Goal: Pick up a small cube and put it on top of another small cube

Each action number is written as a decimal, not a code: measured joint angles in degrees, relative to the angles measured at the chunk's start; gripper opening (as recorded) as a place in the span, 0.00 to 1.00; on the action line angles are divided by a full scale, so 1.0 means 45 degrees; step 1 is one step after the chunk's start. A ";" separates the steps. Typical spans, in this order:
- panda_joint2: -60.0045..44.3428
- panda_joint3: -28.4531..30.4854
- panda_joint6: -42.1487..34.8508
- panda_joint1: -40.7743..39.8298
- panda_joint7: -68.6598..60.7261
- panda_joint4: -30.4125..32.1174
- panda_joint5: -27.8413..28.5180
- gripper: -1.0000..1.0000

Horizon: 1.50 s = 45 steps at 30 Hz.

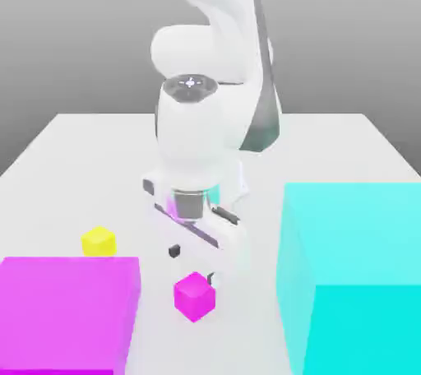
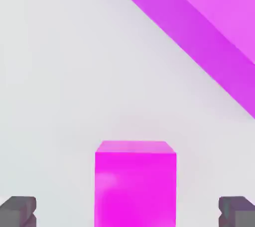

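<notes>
The small magenta cube (image 1: 195, 295) rests on the white table (image 1: 82, 143) near the front, beside the large magenta block. My gripper (image 1: 195, 264) hangs right over it, open wide. In the hand view the cube (image 2: 135, 183) sits midway between the two dark fingertips (image 2: 20, 211), touching neither, and the gripper (image 2: 128, 212) holds nothing. The small yellow cube (image 1: 99, 241) stands alone on the table toward the exterior view's left, behind the large magenta block.
A large magenta block (image 1: 66, 312) (image 2: 209, 27) fills the front at the exterior view's left. A taller large cyan block (image 1: 353, 275) stands at the exterior view's right. The arm's base rises behind the gripper.
</notes>
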<state>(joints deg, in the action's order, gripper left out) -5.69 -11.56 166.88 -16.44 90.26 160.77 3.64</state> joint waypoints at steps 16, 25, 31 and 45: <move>-0.2463 0.1873 0.1972 0.1484 0.1163 -0.0420 0.1564 0.00; -0.0201 0.0458 0.0193 0.0482 -0.0024 -0.0028 -0.0076 0.00; 0.0597 0.0506 -0.1251 -0.0022 -0.0538 -0.0603 -0.0782 0.00; -0.1354 0.2272 -0.5752 -0.2203 -0.0436 -0.7001 -0.1264 0.00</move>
<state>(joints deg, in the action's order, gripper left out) -11.78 -1.34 141.00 -26.36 88.30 129.27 -2.04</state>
